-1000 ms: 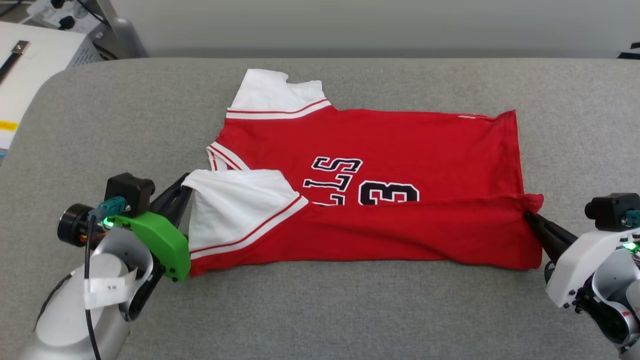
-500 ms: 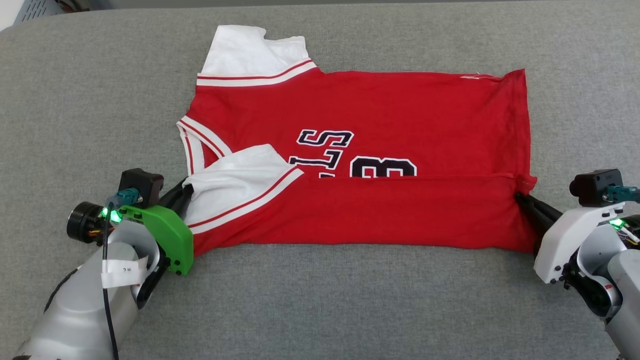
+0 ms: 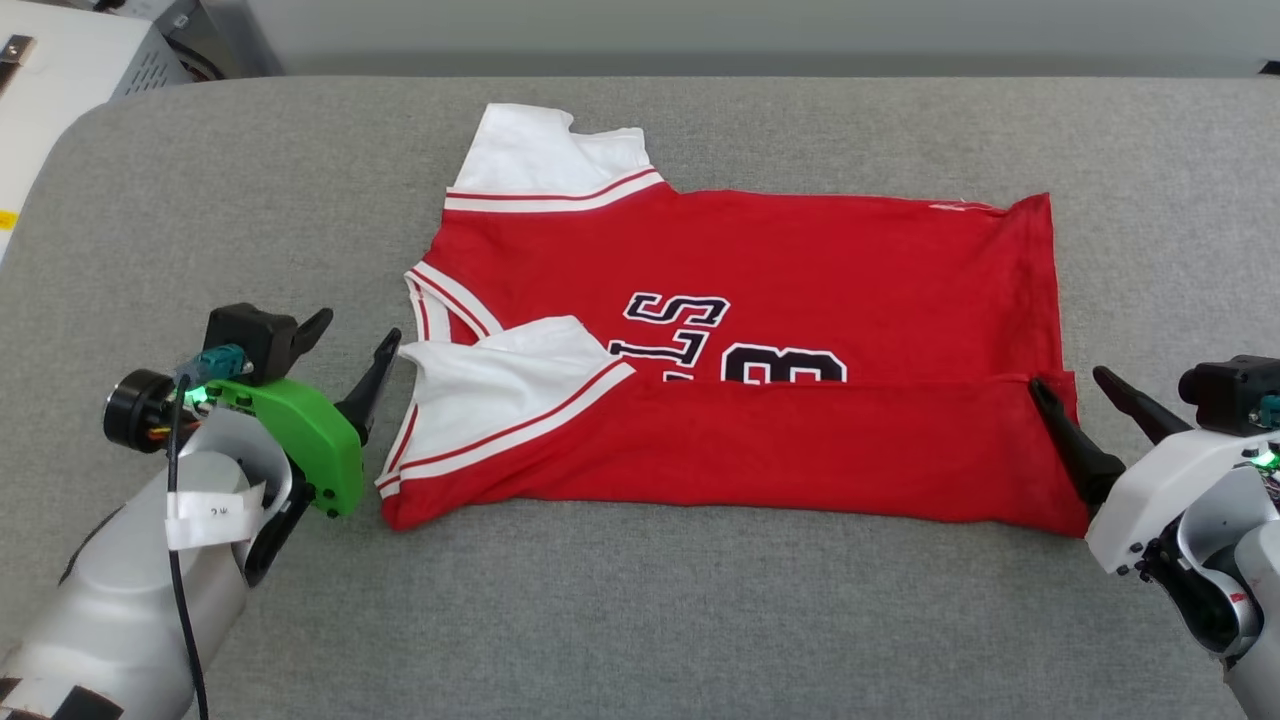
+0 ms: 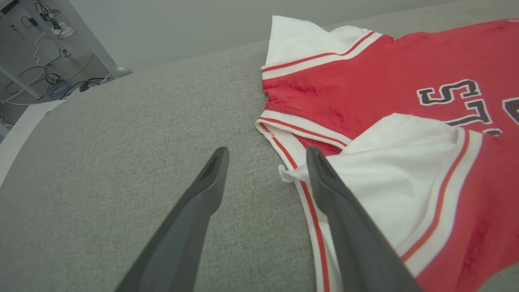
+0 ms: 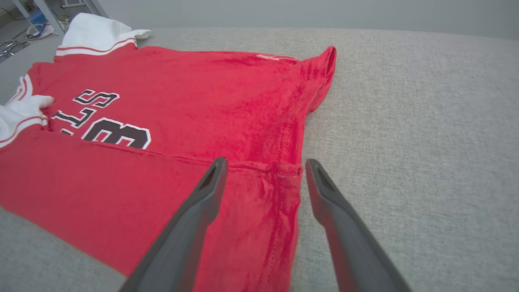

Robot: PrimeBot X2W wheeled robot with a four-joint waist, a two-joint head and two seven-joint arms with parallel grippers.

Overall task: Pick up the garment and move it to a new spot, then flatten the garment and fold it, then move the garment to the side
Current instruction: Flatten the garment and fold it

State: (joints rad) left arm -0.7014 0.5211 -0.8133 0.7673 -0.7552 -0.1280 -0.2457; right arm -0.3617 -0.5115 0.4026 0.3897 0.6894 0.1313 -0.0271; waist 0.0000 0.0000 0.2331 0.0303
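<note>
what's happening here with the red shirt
A two-armed robot is partway through folding a red jersey that lies sideways on a grey padded surface. The jersey's near long edge is folded up over the front, hiding the lower part of the black lettering. The left pincer is open beside the folded-in white sleeve. The right pincer is open over the hem end of the fold. Neither is gripping cloth, so the jersey lies free.
</note>
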